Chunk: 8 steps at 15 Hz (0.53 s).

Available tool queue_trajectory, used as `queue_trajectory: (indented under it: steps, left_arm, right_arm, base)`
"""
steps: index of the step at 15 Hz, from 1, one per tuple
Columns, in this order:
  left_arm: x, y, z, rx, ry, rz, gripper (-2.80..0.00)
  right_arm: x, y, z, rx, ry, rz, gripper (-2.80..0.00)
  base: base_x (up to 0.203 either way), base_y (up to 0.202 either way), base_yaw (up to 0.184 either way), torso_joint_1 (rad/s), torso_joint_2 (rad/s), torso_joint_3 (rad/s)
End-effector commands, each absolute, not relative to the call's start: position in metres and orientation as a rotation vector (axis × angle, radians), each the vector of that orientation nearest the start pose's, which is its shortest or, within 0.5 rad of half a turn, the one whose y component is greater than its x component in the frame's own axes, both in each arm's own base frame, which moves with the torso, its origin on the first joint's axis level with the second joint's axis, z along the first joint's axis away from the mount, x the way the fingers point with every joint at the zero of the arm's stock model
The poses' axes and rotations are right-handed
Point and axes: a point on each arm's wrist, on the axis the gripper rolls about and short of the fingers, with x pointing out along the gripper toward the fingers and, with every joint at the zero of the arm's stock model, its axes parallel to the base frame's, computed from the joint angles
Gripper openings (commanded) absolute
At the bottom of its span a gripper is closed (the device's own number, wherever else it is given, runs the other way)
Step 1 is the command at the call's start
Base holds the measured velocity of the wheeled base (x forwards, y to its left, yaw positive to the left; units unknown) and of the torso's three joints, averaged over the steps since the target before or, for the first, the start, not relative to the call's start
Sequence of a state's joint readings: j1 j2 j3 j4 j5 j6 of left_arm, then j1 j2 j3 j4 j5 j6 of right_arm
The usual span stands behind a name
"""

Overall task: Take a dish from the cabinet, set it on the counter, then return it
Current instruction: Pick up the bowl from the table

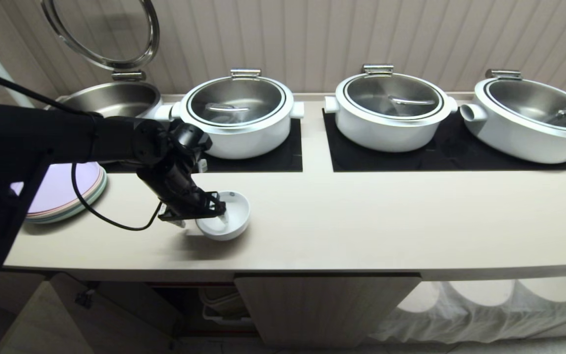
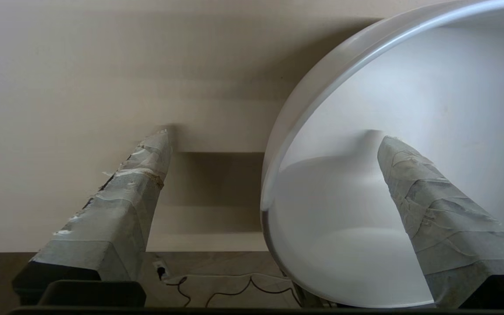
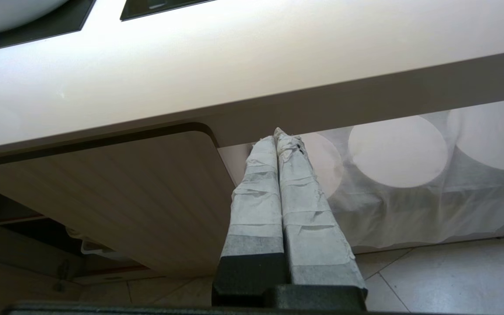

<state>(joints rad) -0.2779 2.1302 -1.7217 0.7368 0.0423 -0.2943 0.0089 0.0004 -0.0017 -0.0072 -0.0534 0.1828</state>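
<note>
Below the counter's [image 1: 361, 231] rounded front edge, the cabinet [image 1: 325, 307] shows one ribbed beige door closed under the middle of the counter, with a dark opening just left of that door. The right gripper [image 3: 280, 135] hangs low in front of this cabinet, beneath the counter edge, its taped fingers pressed flat together on nothing.

On the counter itself, near the front edge and left of its middle, sits the dish [image 1: 226, 216], upright and resting on the bare surface. The left gripper [image 1: 202, 212] reaches down at the dish's left side with its jaws spread wide. The dish's near wall stands between them: one taped finger [image 2: 431, 210] is inside the bowl, above its white floor, and the other finger [image 2: 120, 205] is outside, over the bare counter. Clear gaps show between each finger and the rim, so nothing is pinched.

Farther left of the dish, a stack of pastel plates [image 1: 67, 194] lies on the counter. Behind the dish, toward the wall, white lidded pots [image 1: 239, 115] stand on black mats [image 1: 273, 157], and left of them an open pot [image 1: 111, 98] has its lid raised.
</note>
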Motion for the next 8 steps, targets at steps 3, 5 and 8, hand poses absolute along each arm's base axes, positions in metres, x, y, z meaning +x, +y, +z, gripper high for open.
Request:
queue_trajectory:
  steps: [3,5,8]
  left_arm:
    - [0.3760,-0.1074,0.1604,-0.077,1.155,-0.042,-2.80]
    - [0.3780,-0.1093,0.1599,-0.079,1.138,-0.047,-2.80]
    - [0.3819,-0.1121,0.1565,-0.107,1.123,-0.035,-2.80]
  right_arm:
    - [-0.0229,-0.0014,0.0767,0.184,-0.013,-0.044,-2.80]
    - [-0.0229,-0.0014,0.0767,0.184,-0.013,-0.044,-2.80]
    - [-0.0229,-0.0014,0.0767,0.184,-0.013,-0.044,-2.80]
  base:
    - [0.000,0.000,0.000,0.000,0.00,0.000]
    - [0.000,0.000,0.000,0.000,0.00,0.000]
    - [0.000,0.000,0.000,0.000,0.00,0.000]
